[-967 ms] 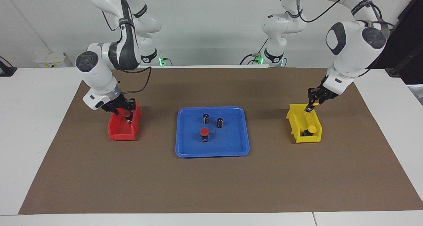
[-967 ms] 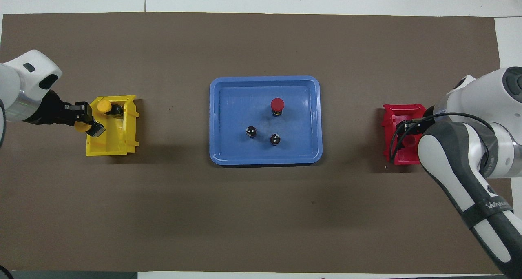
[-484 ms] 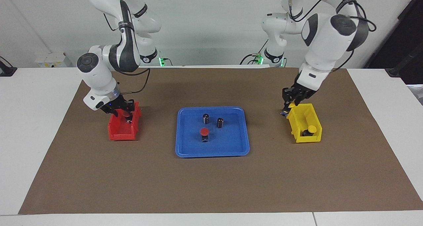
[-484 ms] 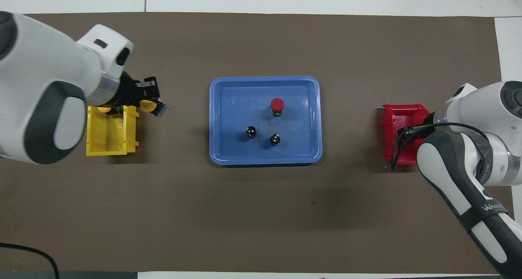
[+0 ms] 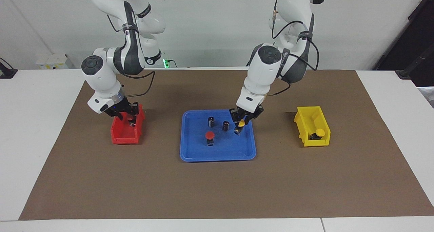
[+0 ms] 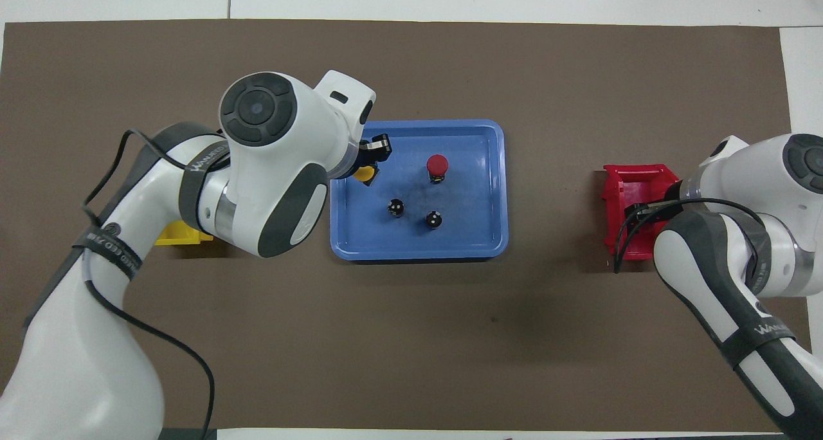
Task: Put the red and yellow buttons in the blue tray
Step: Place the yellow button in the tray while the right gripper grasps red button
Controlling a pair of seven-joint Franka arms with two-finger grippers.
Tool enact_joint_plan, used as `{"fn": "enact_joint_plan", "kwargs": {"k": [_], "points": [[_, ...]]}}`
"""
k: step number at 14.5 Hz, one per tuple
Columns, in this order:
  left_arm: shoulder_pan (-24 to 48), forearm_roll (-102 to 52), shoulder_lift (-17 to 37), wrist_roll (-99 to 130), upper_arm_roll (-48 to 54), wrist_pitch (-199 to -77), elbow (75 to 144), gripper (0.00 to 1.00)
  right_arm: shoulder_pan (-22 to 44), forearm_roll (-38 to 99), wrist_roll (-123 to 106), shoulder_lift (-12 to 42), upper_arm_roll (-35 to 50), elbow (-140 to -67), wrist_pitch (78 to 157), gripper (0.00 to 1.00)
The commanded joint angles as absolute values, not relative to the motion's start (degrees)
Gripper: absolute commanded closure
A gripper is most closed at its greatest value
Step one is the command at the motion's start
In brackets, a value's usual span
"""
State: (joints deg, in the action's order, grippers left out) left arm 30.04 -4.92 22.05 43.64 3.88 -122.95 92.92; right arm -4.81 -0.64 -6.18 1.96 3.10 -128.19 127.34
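Observation:
My left gripper is shut on a yellow button and holds it low over the blue tray, at the tray's end toward the left arm. In the overhead view the gripper and the yellow cap show over the tray. A red button stands in the tray. A second yellow button lies in the yellow bin. My right gripper is low in the red bin, at a red button.
Two dark capless cylinders stand in the tray, nearer to the robots than the red button; they also show in the overhead view. My left arm hides most of the yellow bin from above. The red bin is partly covered.
My left gripper has carried the yellow button from the yellow bin across to over the blue tray. My right gripper has stayed in the red bin, barely moving.

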Motion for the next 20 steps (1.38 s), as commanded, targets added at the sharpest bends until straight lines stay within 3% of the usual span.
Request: {"fn": "enact_joint_plan", "kwargs": {"k": [1, 4, 8, 11, 16, 17, 18, 20], "points": [[30.85, -6.24, 26.98, 49.8, 2.9, -124.61, 87.71, 0.98, -5.62, -0.09, -7.91, 0.09, 3.69, -131.04, 129.37, 0.41], [30.94, -8.25, 28.65, 61.67, 2.9, -126.65, 87.63, 0.98, -5.54, -0.09, -8.0, 0.09, 3.69, -131.04, 129.37, 0.52], [31.73, -8.18, 28.83, 64.77, 2.9, -126.47, 87.71, 0.98, -5.27, -0.09, -7.91, 0.61, 3.78, -128.6, 126.84, 0.82], [31.82, -8.17, 28.74, 66.08, 2.9, -126.12, 88.06, 0.98, -5.1, 0.0, -7.74, 2.54, 3.87, -120.53, 118.16, 0.83], [32.17, -5.72, 28.74, 68.29, 2.81, -126.21, 89.38, 0.97, -2.48, 0.0, -6.86, 9.13, 4.04, -97.95, 98.47, 0.83], [32.17, -5.45, 28.74, 68.29, 2.9, -126.47, 89.65, 0.9, -1.42, 0.09, -4.68, 10.45, 4.13, -93.73, 95.83, 0.83], [32.08, -5.36, 28.74, 67.77, 2.81, -126.56, 89.82, 0.66, 0.86, 1.48, -1.18, 12.29, 4.04, -90.3, 94.84, 0.83], [32.25, -2.14, 28.65, 66.36, 2.9, -125.61, 89.3, 0.02, 5.07, 3.08, 5.76, 14.05, 4.04, -87.72, 95.71, 0.84]]}}
